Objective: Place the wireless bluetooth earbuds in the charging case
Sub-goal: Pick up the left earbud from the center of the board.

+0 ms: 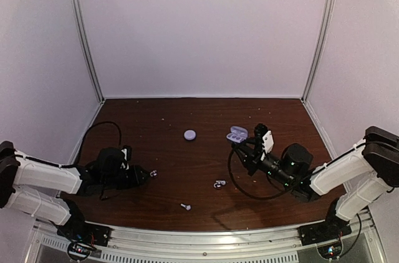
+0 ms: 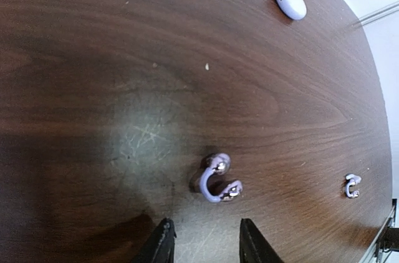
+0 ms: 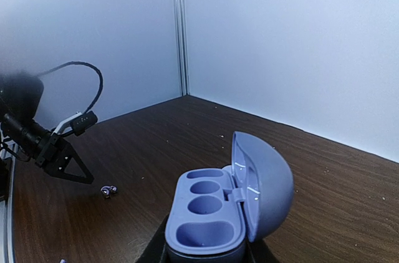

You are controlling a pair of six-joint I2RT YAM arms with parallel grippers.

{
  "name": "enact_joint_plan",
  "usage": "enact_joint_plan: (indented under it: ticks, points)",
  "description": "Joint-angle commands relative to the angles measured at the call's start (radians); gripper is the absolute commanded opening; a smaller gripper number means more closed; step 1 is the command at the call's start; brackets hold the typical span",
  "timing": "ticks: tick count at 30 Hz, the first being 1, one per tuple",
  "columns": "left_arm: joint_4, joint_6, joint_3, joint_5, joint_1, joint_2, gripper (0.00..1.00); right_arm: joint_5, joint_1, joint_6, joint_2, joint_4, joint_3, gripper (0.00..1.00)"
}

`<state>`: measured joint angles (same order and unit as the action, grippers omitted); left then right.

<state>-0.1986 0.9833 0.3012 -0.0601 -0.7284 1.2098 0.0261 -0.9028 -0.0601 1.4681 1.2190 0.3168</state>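
Earbuds [image 1: 219, 183], lilac-and-silver and short-stemmed, are lying overhead, left of the open lilac plastic charging case [image 1: 237, 133] your right gripper [image 1: 242, 141] is clamping. Left wrist: your left gripper [image 2: 202, 247] is hovering, jaws apart, before one earbud [image 2: 218, 182]. Right wrist: the case's wells are sitting empty.

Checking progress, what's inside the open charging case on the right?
The open charging case has empty wells, and nothing sits inside. Only its underside is hidden from view.
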Motion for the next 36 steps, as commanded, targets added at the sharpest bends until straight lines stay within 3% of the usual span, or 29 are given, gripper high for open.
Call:
enact_joint_plan:
  ticks: [1,17,23,36]
  points:
    - [-0.24,0.096,-0.075,0.114,0.042,-0.001,0.38,0.014,0.005,-0.01,-0.022,0.007,-0.008,0.01]
    - [-0.337,0.212,-0.065,0.344,0.172,0.166,0.36,0.011,0.004,-0.009,-0.041,0.005,-0.013,0.01]
    - [-0.412,0.242,-0.061,0.436,0.217,0.254,0.3,0.011,0.004,-0.008,-0.044,0.0,-0.009,0.01]
    - [-0.592,0.312,-0.106,0.494,0.256,0.38,0.22,0.005,0.004,-0.002,-0.064,-0.019,-0.009,0.01]
